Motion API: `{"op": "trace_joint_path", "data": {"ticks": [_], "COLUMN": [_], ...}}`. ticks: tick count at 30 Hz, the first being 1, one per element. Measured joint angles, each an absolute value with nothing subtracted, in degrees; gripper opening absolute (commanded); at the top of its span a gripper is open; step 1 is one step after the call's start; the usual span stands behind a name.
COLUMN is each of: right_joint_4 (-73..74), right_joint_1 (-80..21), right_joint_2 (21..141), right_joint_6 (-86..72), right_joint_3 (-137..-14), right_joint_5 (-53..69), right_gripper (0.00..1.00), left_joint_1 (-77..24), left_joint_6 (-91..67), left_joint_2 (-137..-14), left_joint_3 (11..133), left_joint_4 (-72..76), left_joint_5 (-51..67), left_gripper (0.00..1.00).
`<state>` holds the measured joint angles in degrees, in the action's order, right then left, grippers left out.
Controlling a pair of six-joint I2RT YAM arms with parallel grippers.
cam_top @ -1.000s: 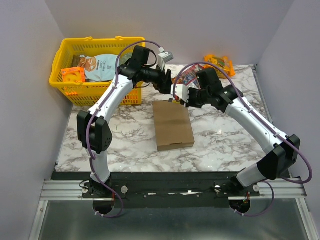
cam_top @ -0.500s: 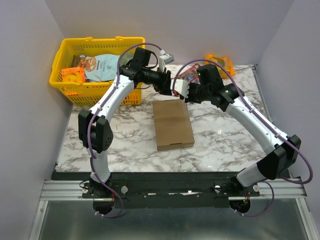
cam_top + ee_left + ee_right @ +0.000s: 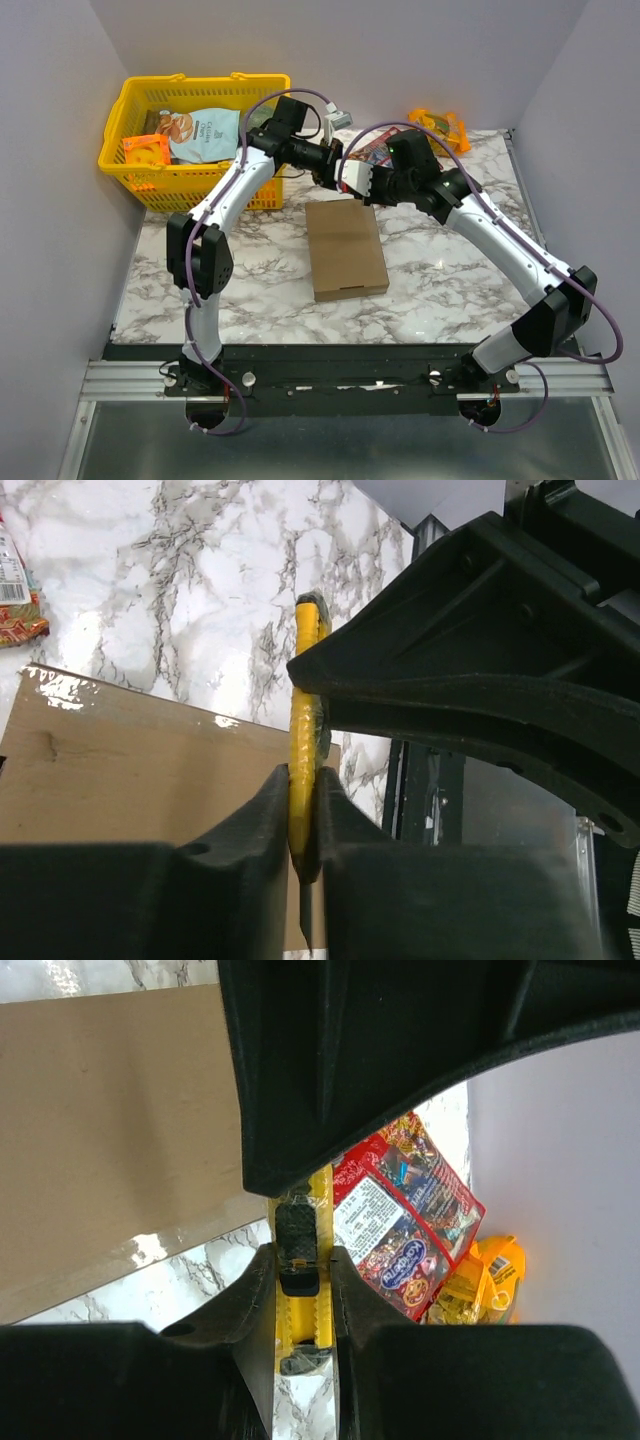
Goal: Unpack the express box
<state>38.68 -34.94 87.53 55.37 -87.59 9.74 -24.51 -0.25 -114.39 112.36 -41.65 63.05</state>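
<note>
**Cutter pinched by both grippers above far edge of express box**

Both fingertip pairs are seen meeting over the marble table (image 3: 450, 260), at one yellow cutter (image 3: 303, 710). In the left wrist view, the left gripper (image 3: 303, 815) is pressed together on the cutter, which is seen edge-on as a thin yellow strip between the two fingers, and a dark tip is seen below them. The black body of the other arm's gripper fills the space just to the right of the cutter. In the right wrist view, the right gripper (image 3: 300, 1295) is likewise closed on the cutter, whose black slider (image 3: 297, 1245) is held between the finger pads. The opposing gripper is seen as a dark mass directly ahead.

The express box (image 3: 346, 250) is laid flat on the table with its lid down. Its far edge is found just beneath the joined grippers, and the rest of it extends from them towards the arm bases. Whether the dark tip touches the cardboard cannot be told.

Beyond the right gripper, a red snack packet (image 3: 400, 1230) is seen on the marble, with an orange packet (image 3: 480, 1280) just beside it. Well to the left of the left gripper stands a yellow basket (image 3: 190, 82) in which packets are held.
</note>
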Motion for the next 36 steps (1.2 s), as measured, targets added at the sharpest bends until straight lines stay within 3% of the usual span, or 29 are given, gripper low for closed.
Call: {"op": "trace_joint_path", "data": {"ticks": [3, 6, 7, 8, 9, 10, 14, 16, 18, 23, 27, 33, 36], "right_joint_4": [38.5, 38.8, 39.2, 40.0, 40.4, 40.7, 41.1, 39.2, 36.3, 33.7, 33.0, 29.5, 27.7], "right_joint_1": [-35.1, -34.7, -34.1, -32.4, -31.2, -29.3, -18.0, -12.3, -8.0, -7.6, -8.2, -8.7, -9.7], "right_joint_2": [87.7, 87.6, 87.6, 87.6, 87.6, 87.6, 89.3, 90.4, 90.8, 92.7, 93.5, 94.6, 95.3], "right_joint_6": [55.2, 53.9, 53.1, 50.8, 47.9, 45.2, 29.3, 20.9, 13.4, 3.4, 0.3, -3.0, -4.8], "right_joint_3": [-87.6, -88.0, -88.6, -89.8, -91.2, -93.0, -104.4, -107.9, -106.8, -102.6, -101.5, -103.2, -103.5], "right_joint_5": [9.7, 10.4, 11.9, 14.7, 17.2, 20.7, 35.3, 43.6, 52.1, 65.3, 68.6, 71.6, 72.5], "right_gripper": [0.08, 0.47, 0.71, 0.85, 0.94, 0.96, 0.95, 0.95, 0.92, 0.88, 0.87, 0.68, 0.52], "left_joint_1": [-24.2, -24.2, -24.1, -23.9, -23.4, -23.2, -21.1, -19.4, -17.6, -16.2, -17.7, -19.9, -20.5], "left_joint_6": [1.1, 3.8, 4.7, 5.7, 6.3, 6.9, 4.2, -6.2, -22.2, -45.1, -51.5, -55.0, -55.6], "left_joint_2": [-114.9, -115.0, -115.0, -115.1, -115.1, -115.1, -112.5, -108.4, -103.9, -103.4, -103.4, -103.4, -103.7], "left_joint_3": [113.0, 113.9, 114.4, 115.2, 116.0, 116.7, 112.6, 103.3, 90.7, 86.0, 87.1, 88.5, 88.9], "left_joint_4": [-42.3, -43.5, -44.1, -44.4, -44.3, -44.1, -37.1, -24.0, -1.3, 28.4, 38.5, 43.9, 44.7], "left_joint_5": [63.5, 63.9, 64.1, 64.5, 64.9, 65.5, 67.6, 68.5, 69.2, 69.3, 69.6, 70.6, 71.1], "left_gripper": [0.0, 0.0, 0.0, 0.0, 0.0, 0.0, 0.0, 0.0, 0.0, 0.0, 0.0, 0.0, 0.0]}}
